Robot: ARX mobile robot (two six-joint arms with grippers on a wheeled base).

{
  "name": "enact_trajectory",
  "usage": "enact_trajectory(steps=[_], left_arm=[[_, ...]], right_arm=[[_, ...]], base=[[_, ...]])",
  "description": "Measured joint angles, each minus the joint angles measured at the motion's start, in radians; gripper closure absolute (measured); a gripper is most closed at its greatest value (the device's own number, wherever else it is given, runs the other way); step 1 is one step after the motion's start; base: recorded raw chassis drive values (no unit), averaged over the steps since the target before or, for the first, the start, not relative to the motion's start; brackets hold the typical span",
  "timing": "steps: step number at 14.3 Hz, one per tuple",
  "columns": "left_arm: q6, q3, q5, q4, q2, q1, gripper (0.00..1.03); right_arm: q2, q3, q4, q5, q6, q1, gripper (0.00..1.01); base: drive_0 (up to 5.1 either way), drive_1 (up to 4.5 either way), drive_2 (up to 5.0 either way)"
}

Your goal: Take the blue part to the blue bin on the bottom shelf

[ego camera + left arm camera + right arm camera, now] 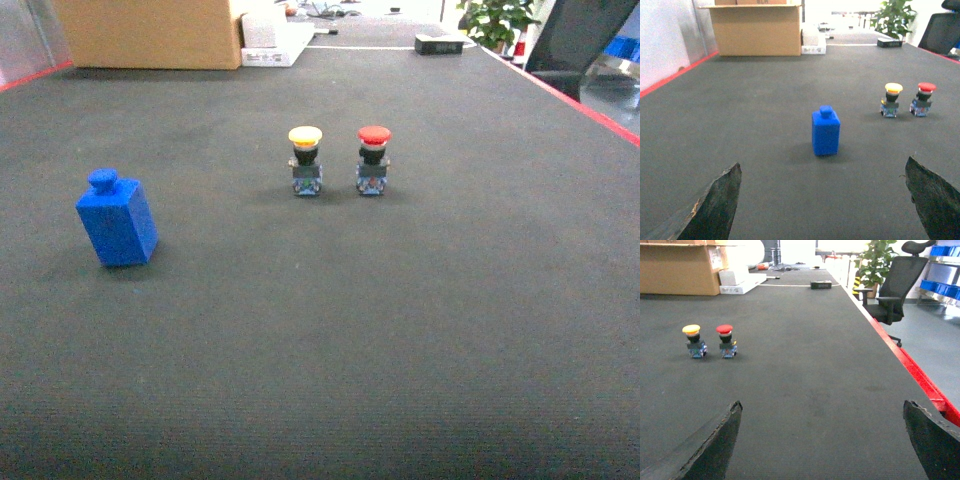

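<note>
The blue part point(825, 131), an all-blue block topped by a knob, is seen upright on the dark counter point(765, 100), straight ahead of the left gripper point(822, 165), whose jaws are spread wide and empty, seemingly lined up for an approach. The right gripper point(822, 402) is likewise held released over bare counter. Two push-buttons point(905, 99) are set further ahead, to the right. Blue bins on a shelf are shown in the right background.

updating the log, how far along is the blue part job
Nothing looks done yet: the blue block stands on the dark mat, untouched. In hand: the left claw is open and lined up with the block, fingers wide apart and short of it. The right claw is open and empty. Left to do: grasp the block, carry it to the shelf and drop it in the blue bin.
</note>
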Motion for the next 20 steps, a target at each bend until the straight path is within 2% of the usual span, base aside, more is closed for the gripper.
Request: enact_trajectory(steps=[14, 15, 16, 17, 18, 19, 20], left_arm=[[0.000, 0.000, -0.001, 0.000, 0.000, 0.000, 0.05], [-0.024, 0.016, -0.103, -0.053, 0.031, -0.038, 0.05], [-0.057, 0.022, -0.251, 0.025, 0.157, -0.107, 0.05], [-0.074, 0.024, -0.298, 0.148, 0.297, -0.135, 0.05], [-0.083, 0.029, -0.298, 0.309, 0.457, -0.135, 0.05], [-0.080, 0.072, -0.262, 0.548, 0.721, -0.142, 0.05], [-0.072, 0.119, -0.237, 0.696, 0.891, -0.150, 0.05]], right_arm=[[0.000, 0.000, 0.000, 0.000, -0.002, 0.000, 0.03], [0.000, 0.000, 0.000, 0.000, -0.002, 0.000, 0.03], [0.000, 0.000, 0.000, 0.000, -0.002, 0.000, 0.03], [0.000, 0.000, 0.000, 0.000, -0.002, 0.000, 0.03], [0.000, 0.000, 0.000, 0.000, -0.002, 0.000, 0.03], [0.000, 0.000, 0.000, 0.000, -0.002, 0.000, 0.03], [0.000, 0.000, 0.000, 0.000, -0.002, 0.000, 0.03]], base=[[0.0, 0.00, 0.0], [0.0, 0.00, 0.0], [0.0, 0.00, 0.0], [0.0, 0.00, 0.0], [0.0, 0.00, 0.0], [0.0, 0.00, 0.0], [0.0, 0.00, 0.0]])
